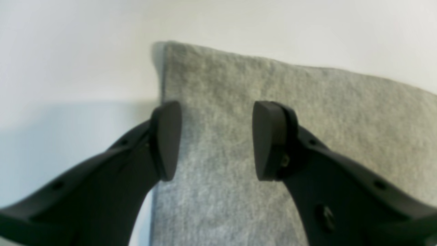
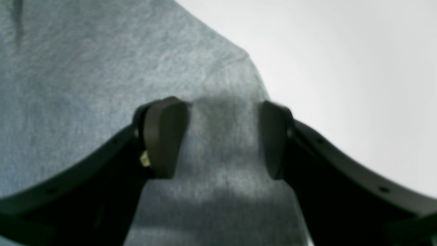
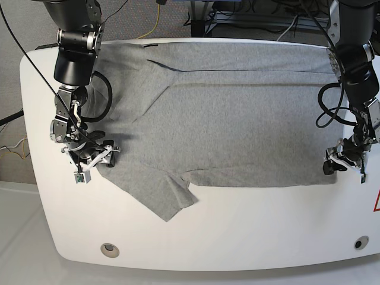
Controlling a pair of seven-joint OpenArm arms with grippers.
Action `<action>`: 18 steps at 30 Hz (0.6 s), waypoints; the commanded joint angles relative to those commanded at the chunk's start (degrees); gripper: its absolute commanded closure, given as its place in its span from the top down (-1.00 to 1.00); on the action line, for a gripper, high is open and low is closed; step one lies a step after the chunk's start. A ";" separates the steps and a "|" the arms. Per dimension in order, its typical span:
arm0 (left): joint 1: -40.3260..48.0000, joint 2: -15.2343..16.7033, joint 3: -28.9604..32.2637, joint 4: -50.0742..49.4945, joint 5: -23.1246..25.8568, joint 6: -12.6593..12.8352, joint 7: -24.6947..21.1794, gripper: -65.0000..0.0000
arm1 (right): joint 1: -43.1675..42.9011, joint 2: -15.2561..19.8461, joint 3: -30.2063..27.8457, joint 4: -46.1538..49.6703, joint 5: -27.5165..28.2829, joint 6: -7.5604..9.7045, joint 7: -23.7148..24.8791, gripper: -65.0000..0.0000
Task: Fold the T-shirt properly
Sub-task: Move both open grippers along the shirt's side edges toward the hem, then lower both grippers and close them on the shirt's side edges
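Left wrist view: left claw (image 1: 216,140) spread apart, nothing between the fingers, hanging right over a corner of the T-shirt (image 1: 273,136). Grey heather fabric lying flat, its edge running just by one finger (image 1: 167,140), white surface (image 1: 68,61) beyond.

Right wrist view: right claw (image 2: 223,140) also spread wide, straddling a strip of grey fabric (image 2: 85,85) near the shirt's edge. Can't tell whether the pads actually touch the cloth. Bare white surface (image 2: 341,85) off to one side.

Base view: T-shirt (image 3: 237,124) spread plain side up across the white surface (image 3: 237,237), one sleeve poking out toward the near edge. Right claw (image 3: 89,163) at the shirt's edge on the picture's left, left claw (image 3: 344,161) at the corner on the picture's right. Cables on the floor behind.
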 joint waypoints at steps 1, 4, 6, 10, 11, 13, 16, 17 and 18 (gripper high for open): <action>0.09 0.00 0.00 0.12 0.01 0.01 0.04 -0.03 | 0.09 0.01 0.02 -0.27 -0.18 -0.01 0.07 0.12; 0.31 0.00 0.03 0.34 -0.01 -0.07 0.13 -0.03 | 0.36 0.00 0.07 -0.90 -0.53 -0.07 0.29 0.12; 0.53 0.03 0.02 0.53 0.00 -0.05 0.01 -0.03 | 0.65 -0.01 0.12 -1.12 -0.93 0.07 0.46 0.12; 1.45 -0.08 0.07 1.90 0.12 -0.02 0.00 -0.04 | 1.90 -0.06 0.02 -2.24 -1.59 0.38 1.17 0.13; 1.57 -0.09 0.05 1.97 0.14 -0.01 -0.06 -0.04 | 2.19 -0.02 -0.04 -2.51 -1.70 0.47 1.29 0.13; 1.76 -0.08 0.02 2.06 0.18 0.00 -0.15 -0.04 | 2.76 0.04 -0.11 -3.11 -1.88 0.57 1.53 0.13; 1.98 0.02 0.00 2.05 0.17 -0.04 -0.05 -0.04 | 3.54 0.04 -0.31 -4.51 -2.18 0.55 2.00 0.13; 1.91 0.07 -0.10 1.84 0.06 -0.30 0.11 -0.05 | 4.32 0.04 -0.54 -5.86 -2.57 0.63 2.50 0.13; 1.84 0.12 -0.21 1.63 -0.05 -0.55 0.27 -0.06 | 5.09 0.04 -0.78 -7.21 -2.97 0.71 3.00 0.13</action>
